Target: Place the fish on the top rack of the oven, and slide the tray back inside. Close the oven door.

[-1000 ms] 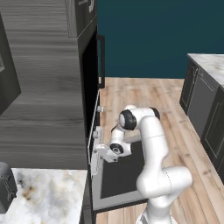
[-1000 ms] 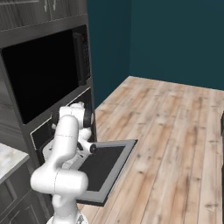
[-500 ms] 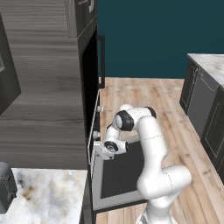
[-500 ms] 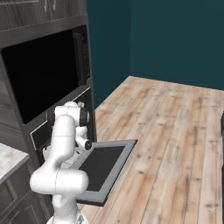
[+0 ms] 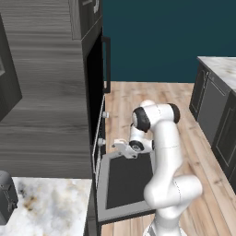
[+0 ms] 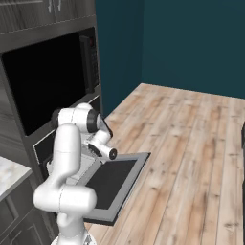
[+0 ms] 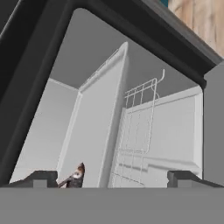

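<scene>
You have the two-finger gripper (image 7: 111, 177) spread open, empty, facing the light grey oven cavity (image 7: 131, 87), the small dark grey fish (image 7: 77, 175) lying on the light grey flat tray (image 7: 94, 127) near its edge.

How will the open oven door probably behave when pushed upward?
The oven door looks like a broad framed glass panel, so probably stiff and heavy. It lies flat out from the oven, so it should likely swing up, not slide.
</scene>
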{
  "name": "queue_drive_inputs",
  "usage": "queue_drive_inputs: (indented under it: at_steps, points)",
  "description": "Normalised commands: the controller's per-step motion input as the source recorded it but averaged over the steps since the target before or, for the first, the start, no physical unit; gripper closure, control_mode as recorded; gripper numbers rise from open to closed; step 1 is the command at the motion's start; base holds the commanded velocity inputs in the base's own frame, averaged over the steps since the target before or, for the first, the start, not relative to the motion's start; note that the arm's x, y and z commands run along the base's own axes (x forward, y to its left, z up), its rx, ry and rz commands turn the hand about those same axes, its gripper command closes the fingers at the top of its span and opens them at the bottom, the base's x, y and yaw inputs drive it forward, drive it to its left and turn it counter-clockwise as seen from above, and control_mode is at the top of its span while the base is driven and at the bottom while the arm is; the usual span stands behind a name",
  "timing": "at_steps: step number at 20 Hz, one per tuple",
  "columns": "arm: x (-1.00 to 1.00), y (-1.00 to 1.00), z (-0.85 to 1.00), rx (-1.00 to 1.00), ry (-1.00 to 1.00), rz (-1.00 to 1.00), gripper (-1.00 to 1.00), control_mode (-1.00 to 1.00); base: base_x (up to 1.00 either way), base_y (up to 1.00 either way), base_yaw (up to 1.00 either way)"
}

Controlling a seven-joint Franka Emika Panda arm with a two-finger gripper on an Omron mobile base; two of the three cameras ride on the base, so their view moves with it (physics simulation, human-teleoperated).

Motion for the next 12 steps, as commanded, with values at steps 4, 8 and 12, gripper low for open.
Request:
queue_drive_inputs:
  at_steps: [4, 8, 12]
  points:
    - [-0.36, -1.0, 0.51, 0.0, -0.28, 0.0, -1.0, -1.0, 0.0, 0.0, 0.0]
    - [-0.41, -0.98, 0.62, -0.01, -0.23, -0.02, -1.0, -1.0, 0.0, 0.0, 0.0]
    - [-0.33, -0.74, 0.96, -0.06, -0.12, -0.05, -1.0, -1.0, 0.0, 0.0, 0.0]
